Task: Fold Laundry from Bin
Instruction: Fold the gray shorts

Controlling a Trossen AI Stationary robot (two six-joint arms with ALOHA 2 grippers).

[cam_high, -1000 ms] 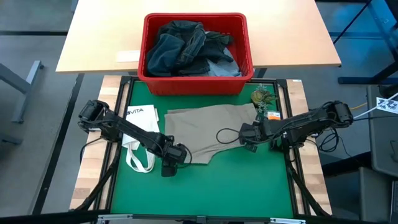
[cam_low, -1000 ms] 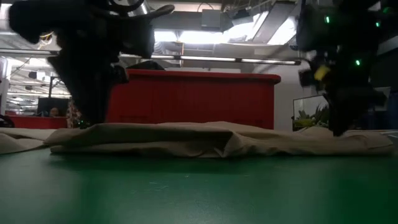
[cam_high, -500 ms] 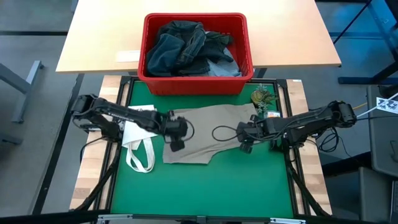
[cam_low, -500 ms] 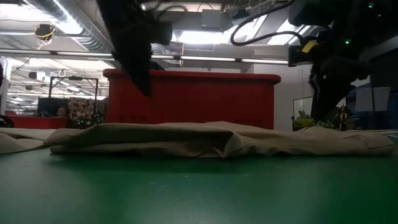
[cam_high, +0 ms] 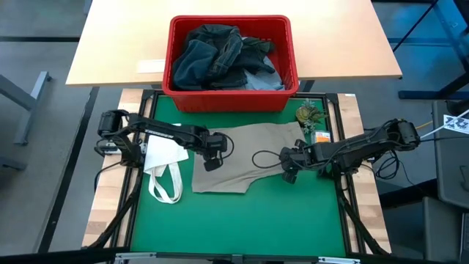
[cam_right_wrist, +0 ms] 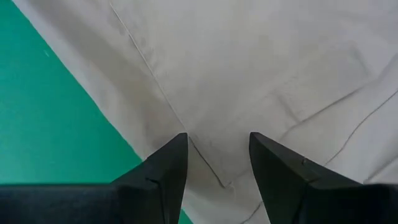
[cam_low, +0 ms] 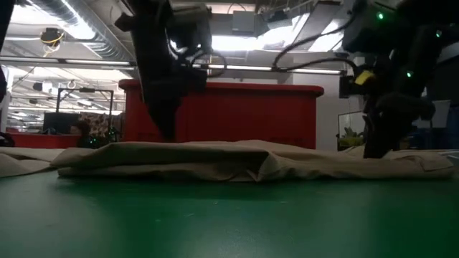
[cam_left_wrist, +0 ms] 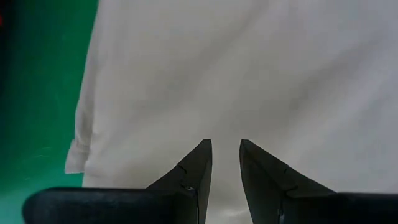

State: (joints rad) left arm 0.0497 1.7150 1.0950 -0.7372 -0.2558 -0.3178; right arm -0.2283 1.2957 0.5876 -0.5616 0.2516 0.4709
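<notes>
A pair of beige fabric trousers (cam_high: pixel 249 155) lies spread flat on the green matted surface (cam_high: pixel 242 220), just in front of the large rectangular red plastic bin (cam_high: pixel 231 95). The bin stands on a pale wooden table top (cam_high: pixel 117 44) beyond the mat and holds a heap of dark navy and light blue denim garments (cam_high: pixel 220 55).

The left gripper (cam_high: pixel 213 152) hangs above the trousers near their left edge; in the left wrist view its jaws stand narrow, with only a slim gap between the two dark fingers (cam_left_wrist: pixel 193 171), and nothing is held between them. Beige cloth fills that view beneath the fingers, with the garment's hemmed edge and green mat off to one side. In the low view the left arm's dark gripper reaches down toward the top of the cloth in front of the red bin (cam_low: pixel 222 111); whether it touches the cloth cannot be told.

The right gripper (cam_high: pixel 291 166) is over the right part of the trousers, near their front edge. Its jaws are parted fairly wide and empty; in the right wrist view a seam of the trousers (cam_right_wrist: pixel 205 74) runs between the fingers (cam_right_wrist: pixel 165 171), and green mat shows beside the cloth edge.

A white tote bag with looped straps (cam_high: pixel 165 169) lies on the mat just left of the trousers. A small green plant-like object (cam_high: pixel 308 114) sits near the right rear corner of the mat.
</notes>
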